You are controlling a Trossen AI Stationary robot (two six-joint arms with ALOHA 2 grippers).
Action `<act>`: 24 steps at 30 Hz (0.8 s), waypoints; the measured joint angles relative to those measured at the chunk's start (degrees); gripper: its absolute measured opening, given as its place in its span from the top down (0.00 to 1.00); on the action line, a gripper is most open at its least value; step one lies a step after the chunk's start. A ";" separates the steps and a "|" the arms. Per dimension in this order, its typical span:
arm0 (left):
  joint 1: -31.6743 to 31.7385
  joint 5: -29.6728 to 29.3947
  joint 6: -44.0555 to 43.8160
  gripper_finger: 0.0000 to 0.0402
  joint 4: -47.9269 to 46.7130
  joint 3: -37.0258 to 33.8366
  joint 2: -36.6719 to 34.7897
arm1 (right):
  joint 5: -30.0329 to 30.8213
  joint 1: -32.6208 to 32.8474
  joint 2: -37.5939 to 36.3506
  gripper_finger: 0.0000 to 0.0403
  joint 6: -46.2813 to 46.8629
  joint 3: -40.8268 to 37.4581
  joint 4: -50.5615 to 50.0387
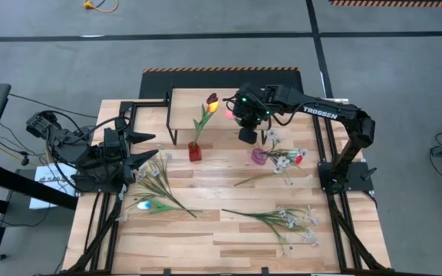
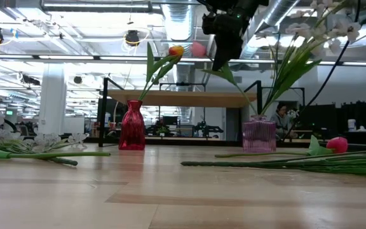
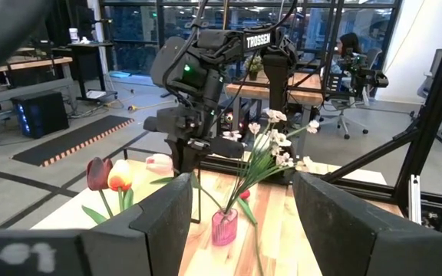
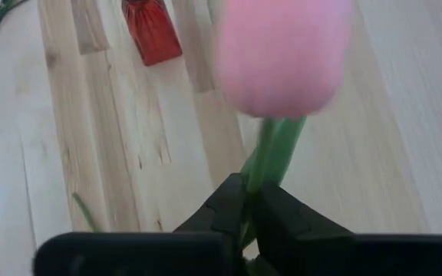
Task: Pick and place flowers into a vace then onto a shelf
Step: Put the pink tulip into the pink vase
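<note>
Reaching over the shelf (image 1: 206, 103) from the tabletop's (image 1: 229, 238) right side, the right pincer (image 4: 253, 205) was clamped on the green stem of a pink tulip (image 4: 281, 54) held aloft. We saw the left pincer (image 3: 240, 211) waiting at the left edge, jaws spread and empty. We counted two vases: a red vase (image 1: 195, 152) with tulips, a pink vase (image 1: 259, 156) with white blossoms. Three loose flower bunches (image 1: 278, 221) lay on the tabletop.

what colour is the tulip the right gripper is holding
Pink. The tulip pinched in the right gripper shows best in the right wrist view.
</note>
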 joint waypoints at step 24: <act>-0.01 0.02 0.03 0.46 -0.02 0.00 -0.01 | -0.05 1.61 -0.05 0.54 -3.61 9.75 -7.78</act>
